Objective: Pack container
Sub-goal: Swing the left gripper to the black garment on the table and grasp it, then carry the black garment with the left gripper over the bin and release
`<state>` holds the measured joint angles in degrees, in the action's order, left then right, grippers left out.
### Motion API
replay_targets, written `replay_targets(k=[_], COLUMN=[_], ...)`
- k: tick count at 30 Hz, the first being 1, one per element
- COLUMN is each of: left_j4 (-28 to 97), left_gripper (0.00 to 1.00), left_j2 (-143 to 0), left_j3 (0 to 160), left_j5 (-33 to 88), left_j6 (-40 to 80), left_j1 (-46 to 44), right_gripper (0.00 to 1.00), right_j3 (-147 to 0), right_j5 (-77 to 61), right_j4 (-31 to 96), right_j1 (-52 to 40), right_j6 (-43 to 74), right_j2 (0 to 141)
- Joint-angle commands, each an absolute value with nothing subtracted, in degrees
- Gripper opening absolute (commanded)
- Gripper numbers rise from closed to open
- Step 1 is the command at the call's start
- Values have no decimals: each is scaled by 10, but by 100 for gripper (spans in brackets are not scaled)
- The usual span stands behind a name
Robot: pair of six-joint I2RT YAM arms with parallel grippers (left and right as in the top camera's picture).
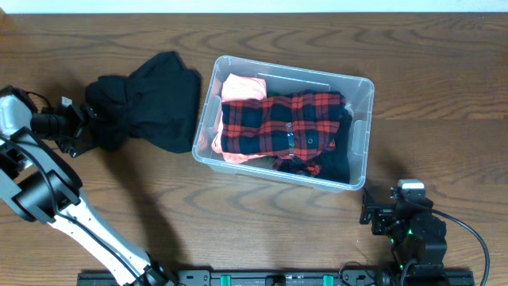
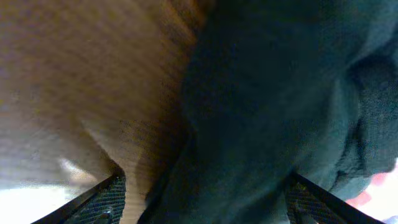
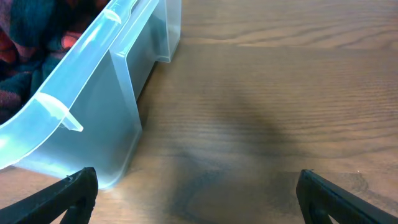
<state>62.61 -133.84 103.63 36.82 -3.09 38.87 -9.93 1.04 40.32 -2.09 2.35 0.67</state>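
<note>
The clear plastic container [image 1: 361, 135] sits mid-table and holds a red-and-black plaid shirt [image 1: 282, 121], a pink garment [image 1: 240, 87] and dark cloth. A black garment [image 1: 147, 99] lies crumpled on the table to its left. My left gripper [image 1: 82, 127] is open at the garment's left edge; in the left wrist view its fingers [image 2: 202, 202] straddle the dark cloth [image 2: 280, 99]. My right gripper [image 1: 379, 216] is open and empty near the front right; in the right wrist view its fingers [image 3: 196, 193] frame bare table beside the container's corner [image 3: 93, 124].
The wooden table [image 1: 262, 230] runs across the whole view. A black rail [image 1: 278, 278] lies along the front edge, with the arm bases on it.
</note>
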Motion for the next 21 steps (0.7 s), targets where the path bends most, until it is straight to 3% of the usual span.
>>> replay_targets(k=[1,4,7,9,10,15,21], left_j4=[611,594,590,590,593,644,690], left_gripper=[78,58,33,11,6,6,6], left_j2=[-1372,-1372,-1372,-1370,-1369,-1332,-1164], left_j3=[1032,1032,1032,1032,1032,1050,1056], left_j5=[402,406,406,418,429,441,439], left_j6=[-48,-51,-52,-51,-51,-51,-51], left_j1=[377,366,356,352,351,355,355], right_gripper=[99,99,99,99,99,99,99], right_j3=[-99,-99,-99,-99,-99,-99,-99], right_j5=[10,10,10,10,10,10,10], right_j4=[404,404,404,404,404,404,404], right_j1=[-17,-17,-17,-17,-17,-17,-17], right_j6=[27,27,27,27,27,27,27], right_j2=[3,3,3,3,3,3,3])
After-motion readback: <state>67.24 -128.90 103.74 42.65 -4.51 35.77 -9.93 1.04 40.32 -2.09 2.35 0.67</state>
